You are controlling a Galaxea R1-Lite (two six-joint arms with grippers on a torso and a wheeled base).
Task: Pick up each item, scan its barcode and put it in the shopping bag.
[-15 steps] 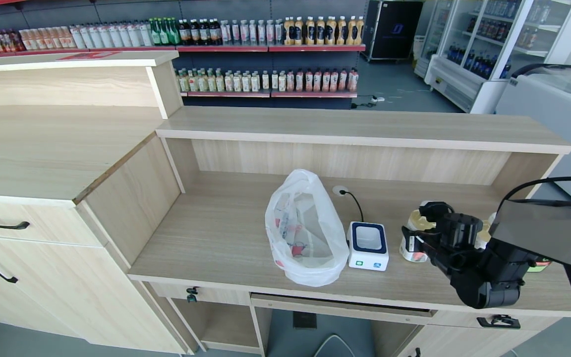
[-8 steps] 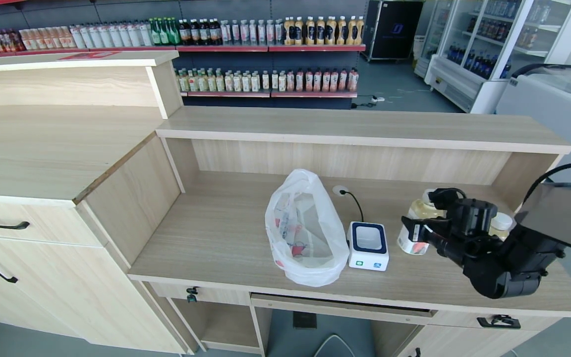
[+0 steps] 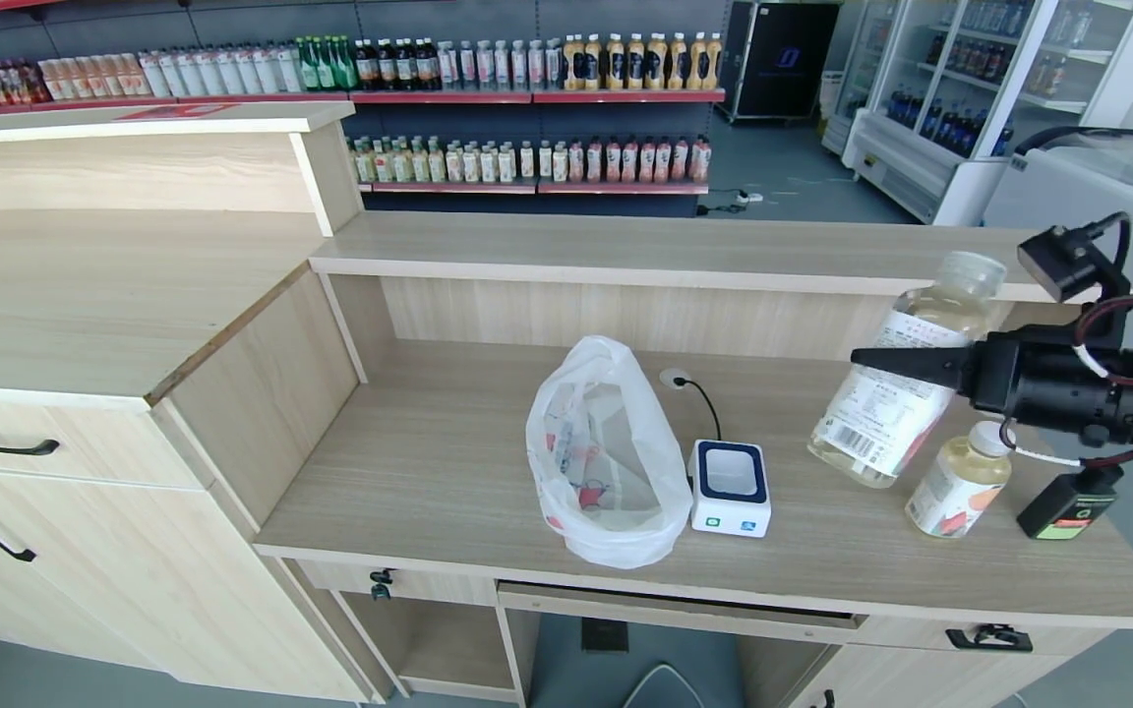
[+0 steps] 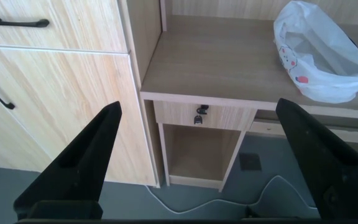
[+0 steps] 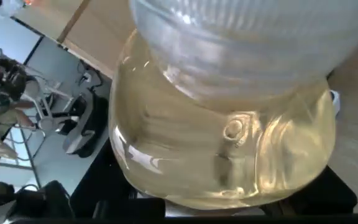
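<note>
counter (image 3: 448, 462) layout unchanged over the last 1 s: shopping bag (image 3: 606, 452) stands open mid-counter, scanner (image 3: 730, 485) just beside it on the robot's right. what changed is the big bottle (image 3: 876, 418). 1 s ago the right gripper (image 3: 896, 379) was down among the bottles at the right end of the counter, 0.5 s ago it was at the bottle, and now the bottle is off the surface, hanging above the counter to the right of the scanner, tilted with its cap up and away. the right gripper is clenched around the bottle's middle, 1 finger visible across the label. the barcode sits low on the label and faces out toward the front of the counter, not down at the scanner window. so my read is pick done, scan not yet done. next it needs to carry the bottle left over the scanner and turn it so the barcode meets the window, then on to the bag. the lift uncovered 2 items not yet handled: a small bottle (image 3: 957, 479) standing on the counter and, just beside it, a small dark container (image 3: 1066, 503). left gripper (image 4: 197, 106) hangs low by the counter front, fingers spread, holding nothing.
</note>
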